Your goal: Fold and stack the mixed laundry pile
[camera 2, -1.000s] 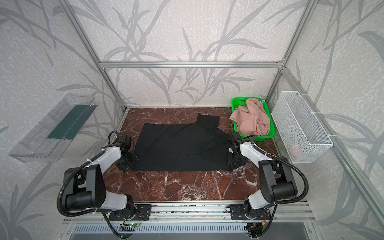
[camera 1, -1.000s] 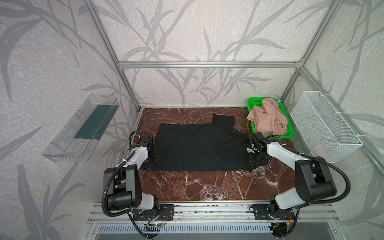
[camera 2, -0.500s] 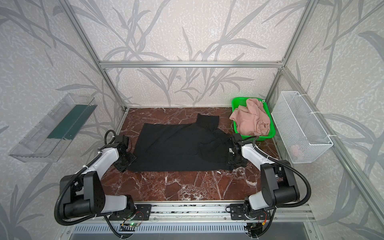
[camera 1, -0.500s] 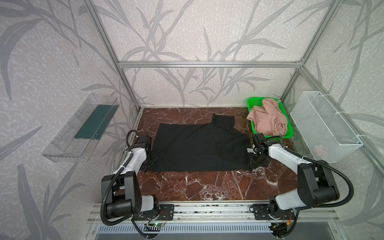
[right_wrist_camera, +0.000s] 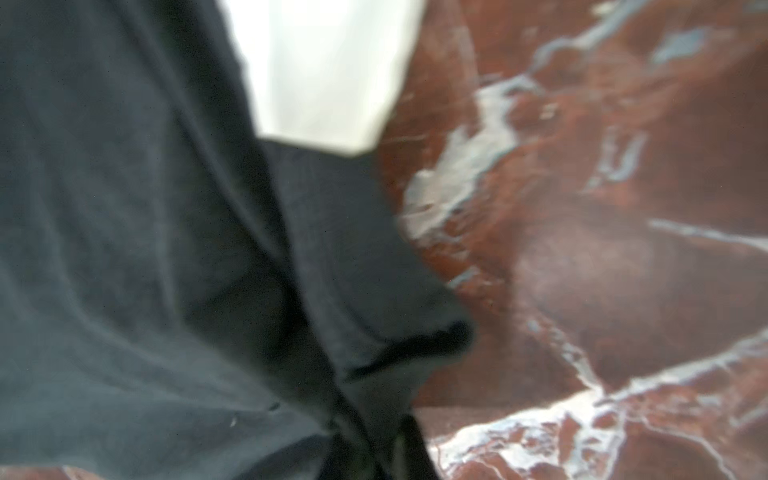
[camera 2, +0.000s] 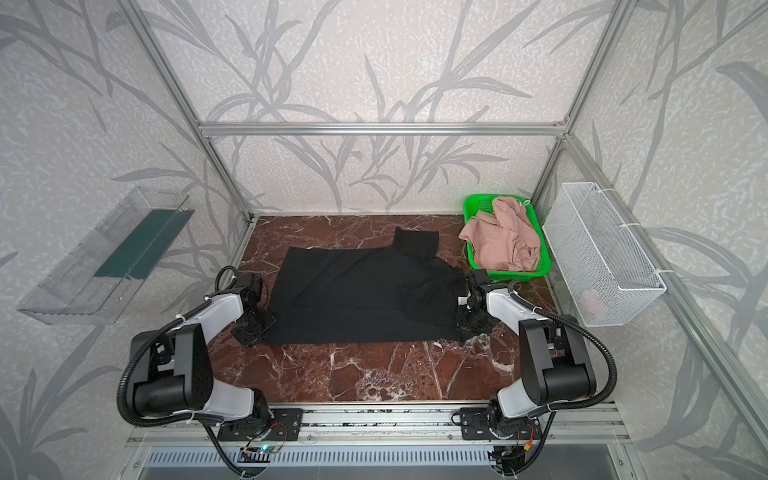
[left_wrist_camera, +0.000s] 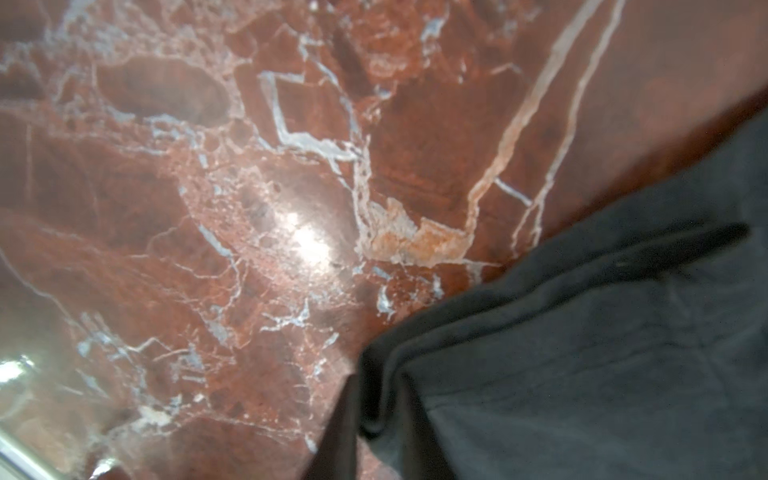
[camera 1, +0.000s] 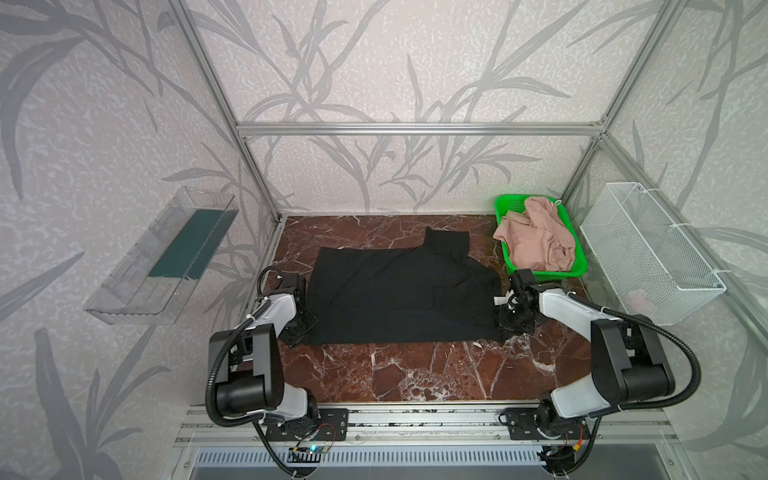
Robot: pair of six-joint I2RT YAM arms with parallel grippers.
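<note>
Currently, I see the black T-shirt [camera 1: 399,299] lying flat on the red marble table [camera 1: 395,374], mid-table, between the 2 arms. Its long axis runs left to right in both top views. 1 sleeve [camera 1: 446,245] points toward the back wall, and a pale tab [camera 1: 500,300] marks the right-hand end. The fabric is matte and soft, with shallow creases toward the right; the near edge is nearly straight.

The left gripper [camera 1: 305,328] sits at the near-left corner. In the left wrist view, a bunched fold of black cloth lies between its closing jaws. The right gripper [camera 1: 509,326] is clamped on the near-right corner.

Dusty-pink shorts [camera 1: 536,241] lie crumpled in the perforated green plastic basket [camera 1: 505,208] at the back right, spilling over its left rim.
</note>
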